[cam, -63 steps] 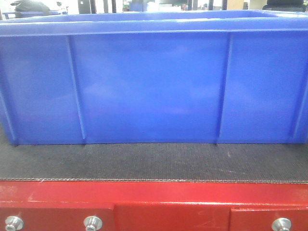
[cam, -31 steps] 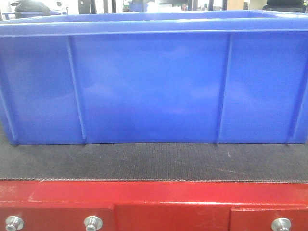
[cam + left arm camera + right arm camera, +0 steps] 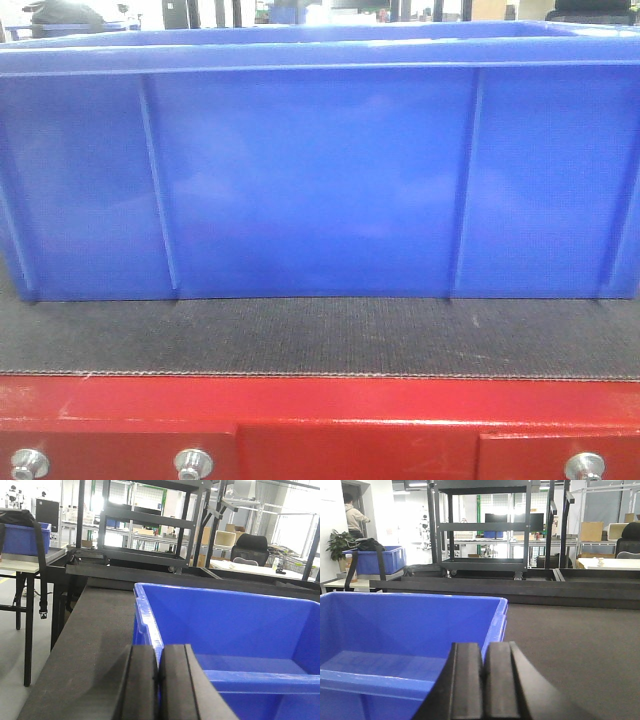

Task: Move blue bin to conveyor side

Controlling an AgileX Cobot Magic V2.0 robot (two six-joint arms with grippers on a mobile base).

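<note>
The blue bin (image 3: 320,180) stands on the dark woven conveyor (image 3: 320,335) and fills the front view, its ribbed near wall close to the belt's front edge. Neither gripper shows in that view. In the left wrist view my left gripper (image 3: 159,651) is shut on nothing, in front of the near left corner of the blue bin (image 3: 240,625). In the right wrist view my right gripper (image 3: 484,647) is shut the same way in front of the near right corner of the blue bin (image 3: 400,625). The bin's inside looks empty.
A red frame (image 3: 320,420) with silver bolts (image 3: 192,463) runs below the belt. Bare belt lies left (image 3: 95,645) and right (image 3: 570,645) of the bin. A black shelf rack (image 3: 485,525) stands behind. Another blue crate (image 3: 375,560) sits on a side table near a person (image 3: 355,517).
</note>
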